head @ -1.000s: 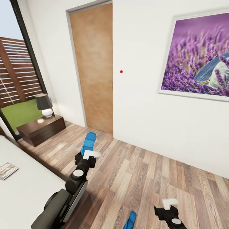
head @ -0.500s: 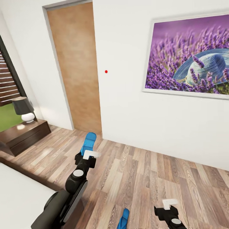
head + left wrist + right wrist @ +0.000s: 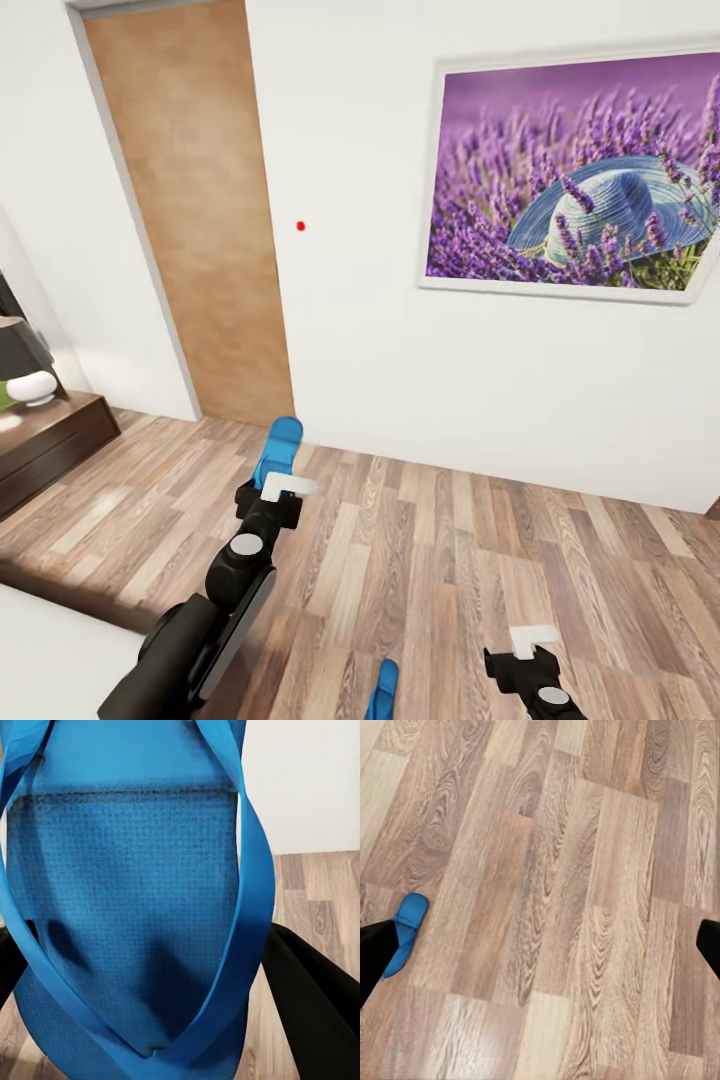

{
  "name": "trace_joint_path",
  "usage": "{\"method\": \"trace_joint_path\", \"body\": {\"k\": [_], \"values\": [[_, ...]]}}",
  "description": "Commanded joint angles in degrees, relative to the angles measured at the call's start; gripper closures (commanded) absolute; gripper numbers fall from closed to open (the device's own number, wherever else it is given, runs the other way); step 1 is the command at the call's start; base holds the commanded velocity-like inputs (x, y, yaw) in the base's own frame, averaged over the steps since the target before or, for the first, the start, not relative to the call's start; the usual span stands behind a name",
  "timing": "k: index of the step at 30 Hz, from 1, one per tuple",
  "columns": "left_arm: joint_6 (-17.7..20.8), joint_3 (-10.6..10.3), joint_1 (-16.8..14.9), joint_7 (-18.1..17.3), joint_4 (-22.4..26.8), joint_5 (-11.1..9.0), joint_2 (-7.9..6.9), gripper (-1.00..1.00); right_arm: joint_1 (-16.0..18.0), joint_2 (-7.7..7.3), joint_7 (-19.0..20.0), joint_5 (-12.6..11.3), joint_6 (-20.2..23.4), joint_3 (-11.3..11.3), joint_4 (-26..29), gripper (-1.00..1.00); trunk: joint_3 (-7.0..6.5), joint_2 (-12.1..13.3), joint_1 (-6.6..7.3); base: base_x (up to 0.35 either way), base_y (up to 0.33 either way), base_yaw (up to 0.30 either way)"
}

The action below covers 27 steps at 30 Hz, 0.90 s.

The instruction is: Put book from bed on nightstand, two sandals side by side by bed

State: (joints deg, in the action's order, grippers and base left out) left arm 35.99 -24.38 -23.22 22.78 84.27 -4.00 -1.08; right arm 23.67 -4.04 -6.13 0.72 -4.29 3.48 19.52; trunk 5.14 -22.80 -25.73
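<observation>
Sandal (image 3: 280, 447) in left gripper (image 3: 268, 492) — second sandal (image 3: 381, 690) on floor (image 3: 440, 560)

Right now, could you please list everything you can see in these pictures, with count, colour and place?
Blue flip-flop sandals: two; one held up in the left gripper, one lying on the floor near the right gripper.
Light wooden door: one, tan, in the white wall.
Framed lavender-and-hat picture: one, purple, on the wall.
Dark-brown wooden nightstand: one, at the view's left edge.
Table lamp: one, dark shade on white base, on the nightstand.
Pale bed mattress: one, at the lower-left corner.
Brown wood-plank floor: underfoot.
Left gripper: black, shut on the sandal.
Right gripper: black, fingers apart over bare floor.
</observation>
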Motion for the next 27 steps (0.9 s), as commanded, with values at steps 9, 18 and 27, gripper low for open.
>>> {"method": "trace_joint_path", "body": {"k": [9,18,27], "values": [[0.22,-0.23,-0.08,0.51,-0.04,-0.40,-0.07,1.00,0.06,-0.01,-0.38,0.08,-0.12,0.39,-0.03,-1.00,0.12,-0.12,-0.05,0.116,0.105,-0.027],[0.22,-0.23,-0.08,0.58,-0.13,-0.40,-0.07,1.00,0.06,-0.01,-0.38,0.08,-0.12,0.39,-0.05,-1.00,0.12,-0.12,-0.05,0.113,0.086,-0.002],[0.11,-0.30,-0.08,0.48,-0.19,4.48,-0.02,1.00,0.06,-0.01,-0.38,0.09,-0.11,0.39,-0.02,-1.00,0.12,-0.12,-0.05,0.105,0.076,-0.015]]}}
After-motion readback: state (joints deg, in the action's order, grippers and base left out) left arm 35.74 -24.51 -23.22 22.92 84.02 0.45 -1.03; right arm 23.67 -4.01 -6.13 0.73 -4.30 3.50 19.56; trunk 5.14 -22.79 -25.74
